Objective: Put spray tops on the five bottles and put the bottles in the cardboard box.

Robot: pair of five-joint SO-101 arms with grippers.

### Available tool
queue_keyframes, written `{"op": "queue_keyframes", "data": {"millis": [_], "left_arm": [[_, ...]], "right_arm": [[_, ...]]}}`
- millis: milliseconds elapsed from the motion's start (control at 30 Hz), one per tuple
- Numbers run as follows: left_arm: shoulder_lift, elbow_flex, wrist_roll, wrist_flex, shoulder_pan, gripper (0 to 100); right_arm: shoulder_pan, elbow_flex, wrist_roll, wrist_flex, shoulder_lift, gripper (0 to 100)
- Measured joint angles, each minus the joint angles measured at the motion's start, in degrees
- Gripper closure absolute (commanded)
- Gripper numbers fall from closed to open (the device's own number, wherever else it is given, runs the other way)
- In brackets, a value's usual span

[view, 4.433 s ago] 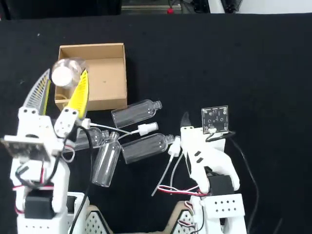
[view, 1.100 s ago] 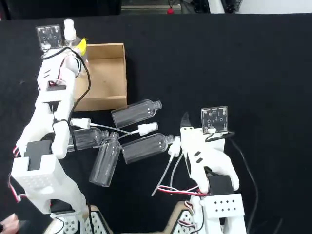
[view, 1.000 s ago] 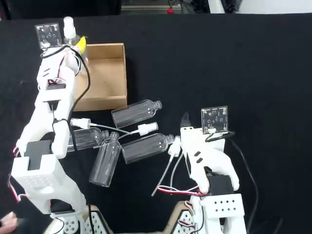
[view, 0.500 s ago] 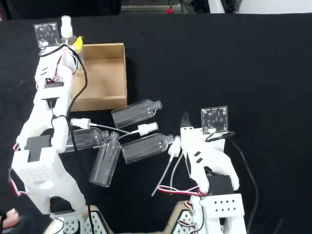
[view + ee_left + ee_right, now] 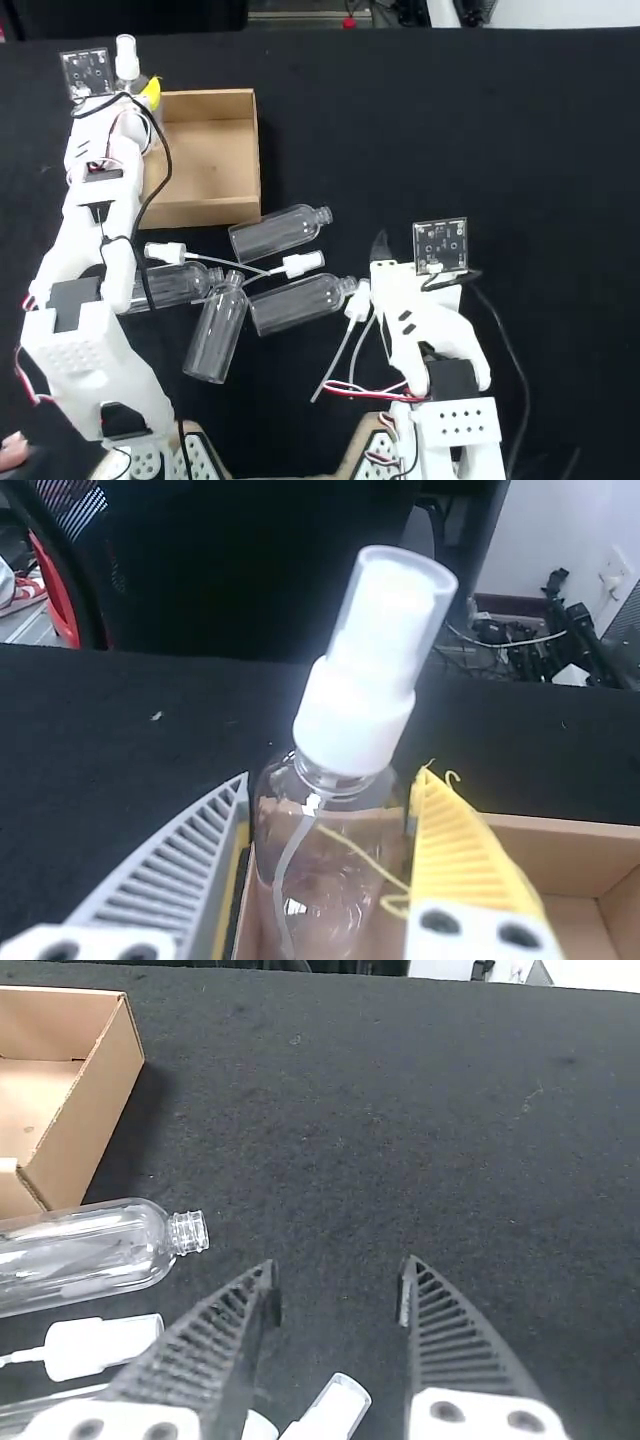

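Left gripper (image 5: 332,780) is clamping a clear bottle (image 5: 320,875) upright, white spray top (image 5: 370,650) on, right at the cardboard box's (image 5: 200,212) far left corner. Right gripper (image 5: 335,1280) is hanging open over the table (image 5: 420,1110), near loose tops (image 5: 100,1345).

Bottles (image 5: 278,232) are clear glossy plastic, smooth, lots of glare. Spray tops (image 5: 368,670) look like white plastic, smooth with a duller sheen. Box (image 5: 215,170) is plain brown cardboard, matt. Table (image 5: 450,130) has a black matt cloth on it, bit linty. Jaws are ribbed matt plastic, and the 2 arms (image 5: 430,330) have smooth white plastic shells.
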Motion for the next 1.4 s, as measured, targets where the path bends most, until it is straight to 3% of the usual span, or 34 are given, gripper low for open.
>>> {"op": "queue_keyframes", "data": {"millis": [300, 600, 1400], "left_arm": [[3.08, -1.14, 0.00, -0.09, -0.09, 77], [6.77, -2.02, 0.00, -6.68, -0.09, 77], [6.77, -2.02, 0.00, -6.68, -0.09, 77]], "right_arm": [[0.00, 0.00, 0.00, 0.00, 0.00, 80.8], [0.00, 0.00, 0.00, 0.00, 0.00, 80.8], [0.00, 0.00, 0.00, 0.00, 0.00, 80.8]]}}
